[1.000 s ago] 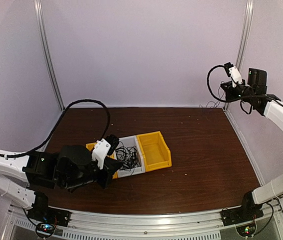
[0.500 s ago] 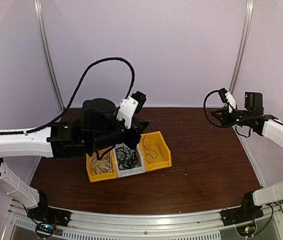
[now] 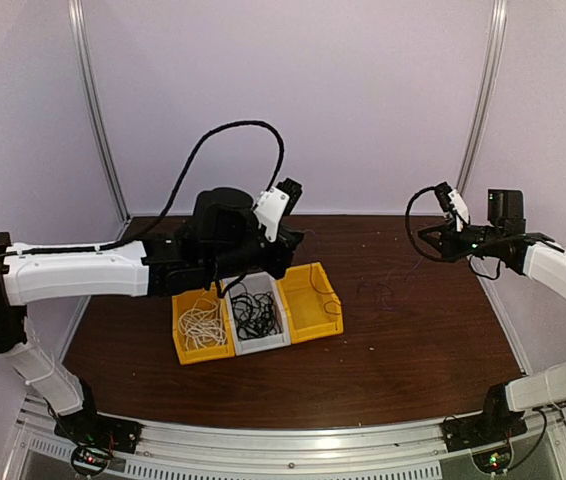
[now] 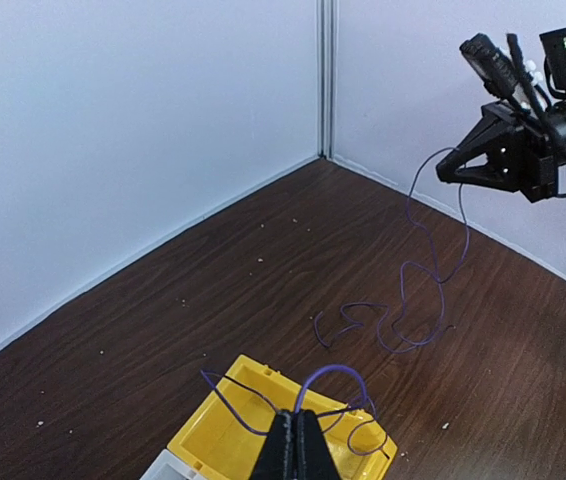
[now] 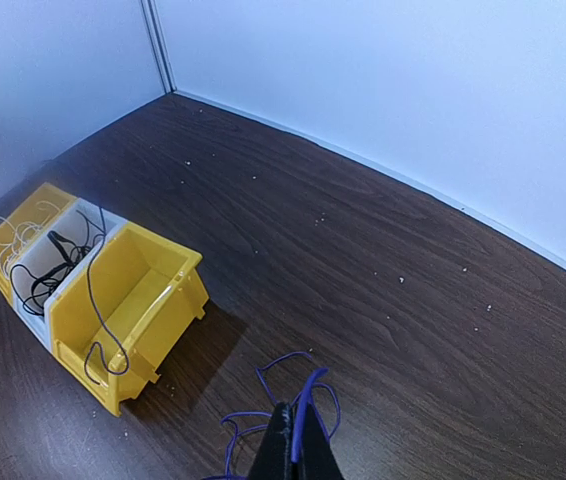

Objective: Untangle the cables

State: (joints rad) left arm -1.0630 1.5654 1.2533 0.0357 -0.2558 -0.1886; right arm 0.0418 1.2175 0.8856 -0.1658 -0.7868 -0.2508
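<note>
Two separate purple cables hang from my grippers. My left gripper [image 3: 291,243] hangs above the right yellow bin [image 3: 313,300] and is shut on one of them [image 4: 299,432]; loops droop over that bin. The other cable lies in loose coils on the table, then rises to my right gripper [image 3: 423,232], which is shut on it well above the table at the right. A white cable [image 3: 200,325] lies in the left yellow bin. Black cables [image 3: 256,315] fill the grey middle bin.
The three bins [image 5: 123,300] stand side by side left of the table's centre. Dark wood tabletop [image 3: 413,340] spreads to the right and front. White walls and metal corner posts [image 3: 98,120] close in the back and sides.
My left arm has swung up from low at the front left to above the bins. My right gripper has come down and to the left. The coils of my right gripper's purple cable now lie on the table.
</note>
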